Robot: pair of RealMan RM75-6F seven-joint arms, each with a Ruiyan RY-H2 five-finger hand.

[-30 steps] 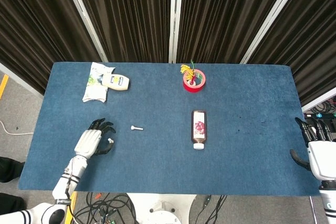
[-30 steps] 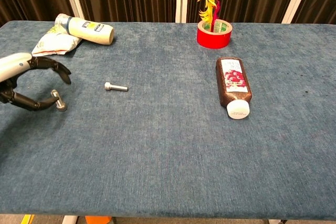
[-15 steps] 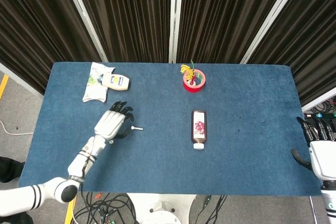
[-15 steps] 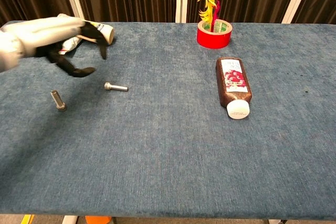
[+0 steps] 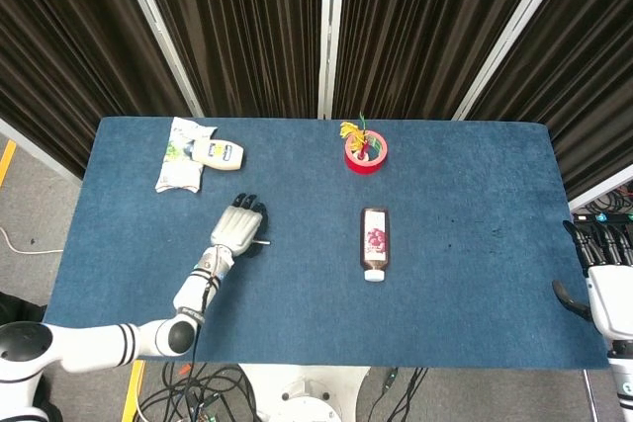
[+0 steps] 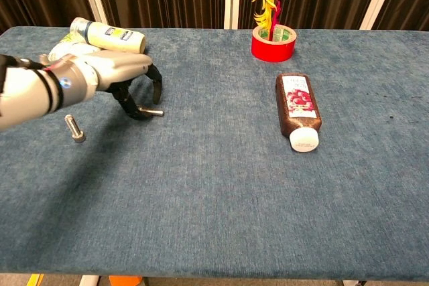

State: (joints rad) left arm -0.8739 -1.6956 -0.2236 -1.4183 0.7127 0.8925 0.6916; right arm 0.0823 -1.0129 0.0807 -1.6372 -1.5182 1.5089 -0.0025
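Observation:
My left hand (image 6: 124,72) hovers low over the table, its fingers (image 6: 157,88) arched above a small silver bolt (image 6: 154,112). Thumb and fingers stand apart, and nothing is held. In the head view the same left hand (image 5: 240,225) covers only the head end of that bolt (image 5: 262,242). A second, stubbier bolt (image 6: 75,128) lies to the left of the hand, beside the forearm. My right hand (image 5: 603,279) waits beyond the table's right edge, fingers spread and holding nothing.
A brown bottle with a white cap (image 6: 299,108) lies right of centre. A red tape roll holding yellow feathers (image 6: 273,43) stands at the back. A cream bottle (image 6: 110,37) rests on a snack packet (image 6: 64,51) at the back left of the blue table (image 6: 221,219).
The left hand let go of the stubby bolt, left it on the table, then swung down and rightward. It now arches over the other bolt. The right hand stayed put.

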